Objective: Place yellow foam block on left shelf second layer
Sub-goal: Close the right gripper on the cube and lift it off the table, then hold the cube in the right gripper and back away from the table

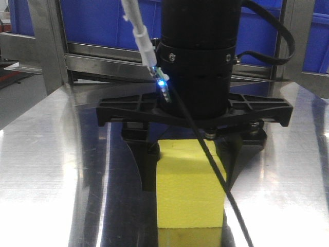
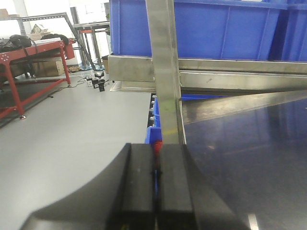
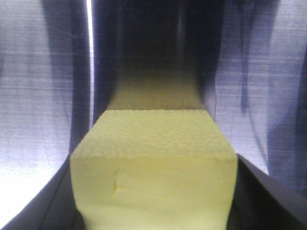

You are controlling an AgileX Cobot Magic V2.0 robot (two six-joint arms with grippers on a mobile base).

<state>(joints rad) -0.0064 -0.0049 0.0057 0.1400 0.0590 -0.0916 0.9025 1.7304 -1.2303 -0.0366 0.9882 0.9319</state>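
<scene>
The yellow foam block (image 1: 190, 195) stands on a shiny metal shelf surface (image 1: 46, 170), its reflection showing below it. My right gripper (image 1: 190, 177) comes down from above, one black finger against each side of the block. In the right wrist view the yellow foam block (image 3: 153, 139) fills the space between the dark fingers of the right gripper (image 3: 153, 191), which is shut on it. My left gripper (image 2: 157, 148) is nearly shut with its pads close together and nothing between them. It points past a steel shelf post (image 2: 165, 72).
Blue plastic bins (image 1: 103, 20) sit on the rack level behind the block, also seen as blue bins (image 2: 216, 28). A steel upright (image 1: 49, 46) stands at the back left. A black cable (image 1: 221, 185) crosses the block. A red frame (image 2: 29, 52) stands over grey floor.
</scene>
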